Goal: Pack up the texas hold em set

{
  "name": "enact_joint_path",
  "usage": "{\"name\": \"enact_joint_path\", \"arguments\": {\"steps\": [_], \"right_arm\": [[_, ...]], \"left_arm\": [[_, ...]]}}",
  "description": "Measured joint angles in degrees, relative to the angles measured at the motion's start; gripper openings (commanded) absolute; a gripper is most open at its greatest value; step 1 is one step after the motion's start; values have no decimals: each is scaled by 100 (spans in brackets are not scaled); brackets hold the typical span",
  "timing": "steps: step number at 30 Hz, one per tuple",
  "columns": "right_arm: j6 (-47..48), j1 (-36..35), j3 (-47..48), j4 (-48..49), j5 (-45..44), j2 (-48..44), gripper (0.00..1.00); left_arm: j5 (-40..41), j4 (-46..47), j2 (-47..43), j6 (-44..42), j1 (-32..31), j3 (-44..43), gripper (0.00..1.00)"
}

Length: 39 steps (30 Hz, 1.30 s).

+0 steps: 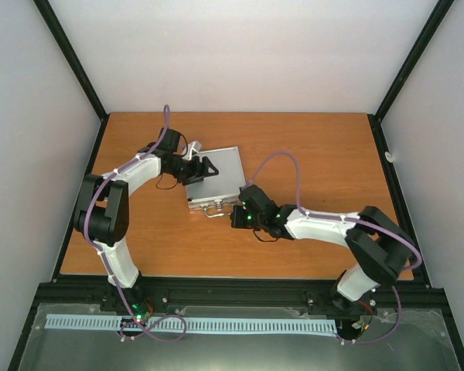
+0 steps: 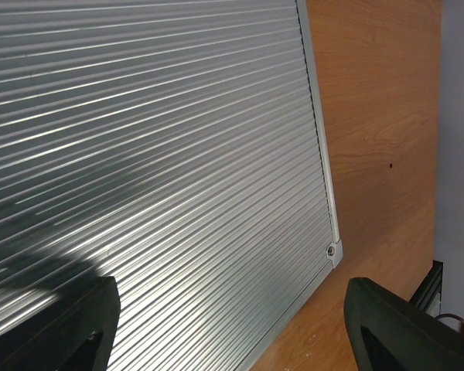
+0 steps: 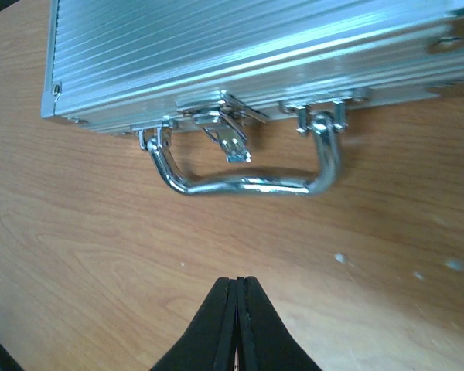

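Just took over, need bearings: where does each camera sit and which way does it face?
Top: fixed above and behind, looking down on table and closed case; left arm, right arm show.
Left wrist: on left hand, over the case's ribbed lid; open fingertips at bottom corners.
Right wrist: on right hand, low, facing handle and latch; shut fingers bottom centre.
All share the case.

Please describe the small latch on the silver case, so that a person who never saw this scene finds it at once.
On the wooden table lies a closed silver ribbed case. Its side toward the table's near edge carries a chrome handle, and the latch sits between the handle's two mounts. It is a small flat tab, unlike the handle's round bent bar.
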<state>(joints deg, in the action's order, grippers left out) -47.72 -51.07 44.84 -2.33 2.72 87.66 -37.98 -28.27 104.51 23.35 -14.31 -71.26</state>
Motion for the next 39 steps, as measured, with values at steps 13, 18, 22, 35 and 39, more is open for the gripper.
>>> {"name": "enact_joint_path", "arguments": {"steps": [13,18,22,35,39], "right_arm": [[-11,11,767,953,378,1670,3],[-37,22,887,1095,352,1742,3],[-81,42,911,1117,282,1753,3],[-120,101,1161,1045,81,2037,3],[-129,101,1281,787,-2,2041,3]], "left_arm": [[-20,109,-28,2,0,66,83],[-22,129,-28,2,0,66,83],[-24,131,-28,2,0,68,83],[-66,133,-28,2,0,96,83],[-70,133,-28,2,0,105,83]]}}
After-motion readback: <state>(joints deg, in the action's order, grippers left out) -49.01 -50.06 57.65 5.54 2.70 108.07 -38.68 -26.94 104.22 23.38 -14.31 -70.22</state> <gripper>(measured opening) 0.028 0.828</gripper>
